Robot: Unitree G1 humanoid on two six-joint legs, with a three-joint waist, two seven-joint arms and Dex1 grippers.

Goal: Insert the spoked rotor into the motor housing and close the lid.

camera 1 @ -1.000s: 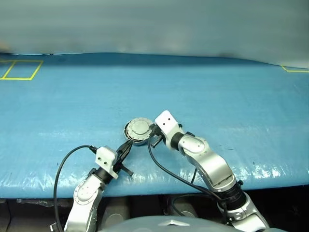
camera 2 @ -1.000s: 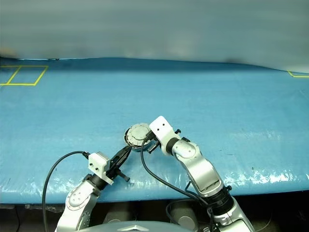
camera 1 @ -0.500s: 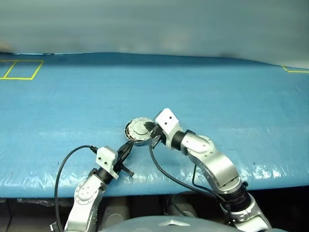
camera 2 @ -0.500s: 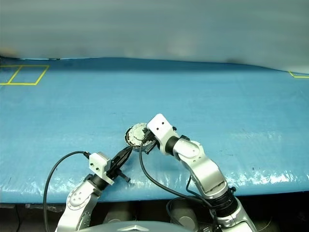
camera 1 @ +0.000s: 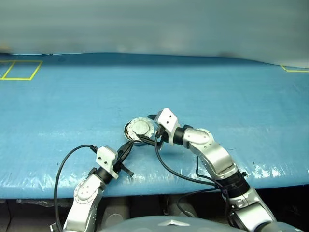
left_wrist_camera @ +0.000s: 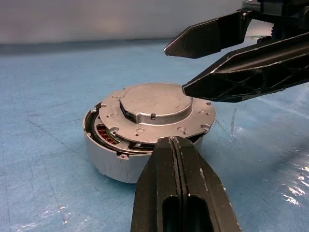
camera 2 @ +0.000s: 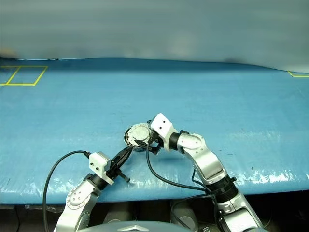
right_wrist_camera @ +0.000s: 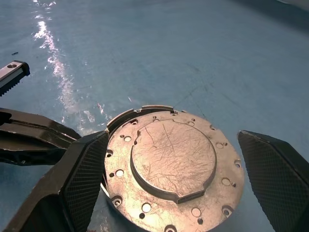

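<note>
The motor housing [left_wrist_camera: 108, 162] sits on the blue table cover [camera 1: 217, 92], near the front edge, with the lid [left_wrist_camera: 157, 113] resting on top of it, plain grey face up. The lid lies skewed and slightly off centre, so that copper-brown windings [left_wrist_camera: 107, 136] show through a gap on one side under its rim. The right gripper [right_wrist_camera: 174, 193] hangs over the lid with its jaws spread wide, one finger on each side of the disc; they grip nothing. The left gripper [left_wrist_camera: 176, 145] has its two fingers pressed flat together, holding nothing, their tips right at the housing's near rim just under the lid's edge; whether they touch it cannot be told.
</note>
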